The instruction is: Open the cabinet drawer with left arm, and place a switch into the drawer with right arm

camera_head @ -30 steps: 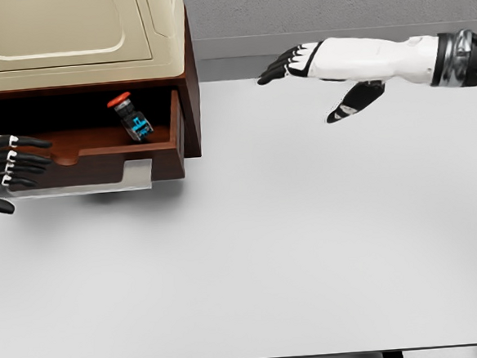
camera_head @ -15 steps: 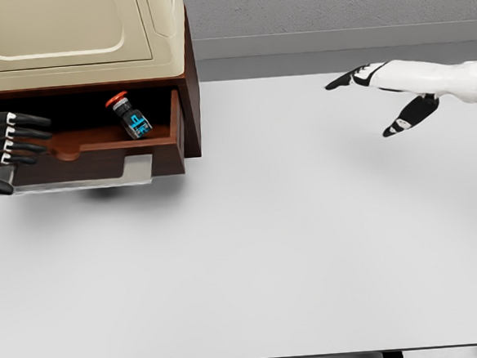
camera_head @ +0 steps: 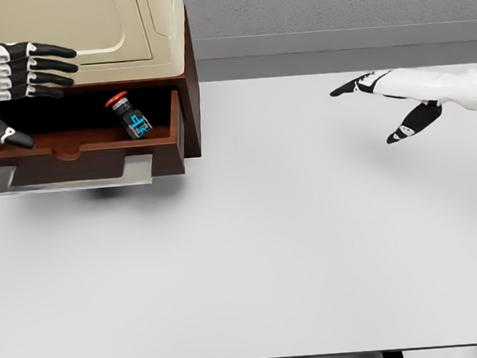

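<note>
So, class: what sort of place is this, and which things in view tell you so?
Most likely a simulated robot test bench, not a real room: a plain white table against a bare grey wall, one wooden cabinet with its drawer open, and a switch inside.

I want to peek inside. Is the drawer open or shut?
Open. The drawer sticks out from the cabinet, and the switch shows inside.

There was one cabinet, cream on top with a dark wooden body, and it had one drawer, which stood pulled out. Inside the drawer lay one switch with a red cap. One white counter carried the cabinet. Two hands showed: the left hand and the right hand.
</note>
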